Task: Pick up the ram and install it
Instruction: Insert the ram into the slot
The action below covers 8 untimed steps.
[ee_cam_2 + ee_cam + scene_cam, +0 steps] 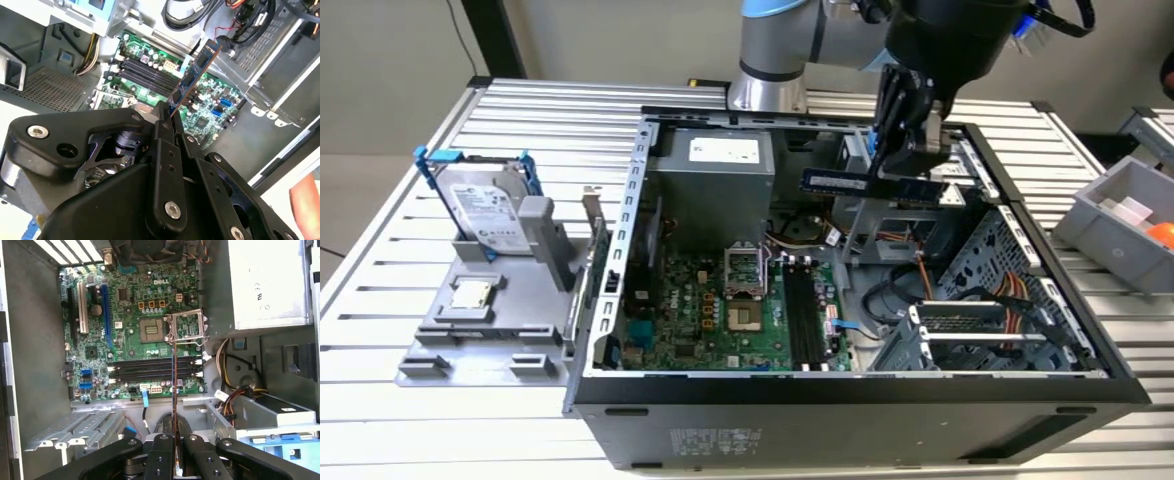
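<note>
Currently the fingers [162, 137] are clenching the ram [196, 74] above the case [854, 385], where any tilt over the slots [150, 371] could be risking a crooked, jammed seating.

Pincer [914, 168] clenched, pointing downward

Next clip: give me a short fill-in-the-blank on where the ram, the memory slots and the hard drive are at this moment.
1. The tool grips a thin ____ ram.
2. The ram hangs ____ the open computer case, not seated in any slot.
3. The memory slots on the green board are all ____.
4. The hard drive stands outside the case, at the exterior view's ____.

Missing words: blue; above; empty; left.
</note>
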Each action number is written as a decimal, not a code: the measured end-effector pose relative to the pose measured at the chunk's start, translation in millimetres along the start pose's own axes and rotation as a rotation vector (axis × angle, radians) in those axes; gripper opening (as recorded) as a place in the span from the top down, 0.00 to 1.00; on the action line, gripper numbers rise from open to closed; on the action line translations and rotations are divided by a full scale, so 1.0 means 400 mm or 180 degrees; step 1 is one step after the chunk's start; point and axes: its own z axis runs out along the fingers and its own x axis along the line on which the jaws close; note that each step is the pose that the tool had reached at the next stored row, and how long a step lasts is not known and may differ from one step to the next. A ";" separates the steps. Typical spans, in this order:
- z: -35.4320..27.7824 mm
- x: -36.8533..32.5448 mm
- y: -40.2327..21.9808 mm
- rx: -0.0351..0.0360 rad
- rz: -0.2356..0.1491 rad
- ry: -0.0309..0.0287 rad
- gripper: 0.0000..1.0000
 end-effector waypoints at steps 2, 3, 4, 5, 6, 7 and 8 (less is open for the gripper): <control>0.000 0.000 0.000 -0.0001 0.0054 -0.0002 1.00; 0.000 0.001 0.000 -0.0001 0.0081 -0.0004 1.00; 0.000 0.001 0.000 -0.0002 0.0107 -0.0005 1.00; 0.000 0.001 0.000 -0.0003 0.0132 -0.0005 1.00; 0.000 0.001 0.000 -0.0003 0.0159 -0.0007 1.00; 0.000 0.002 0.000 -0.0004 0.0184 -0.0008 1.00; 0.000 0.002 0.000 -0.0004 0.0211 -0.0008 1.00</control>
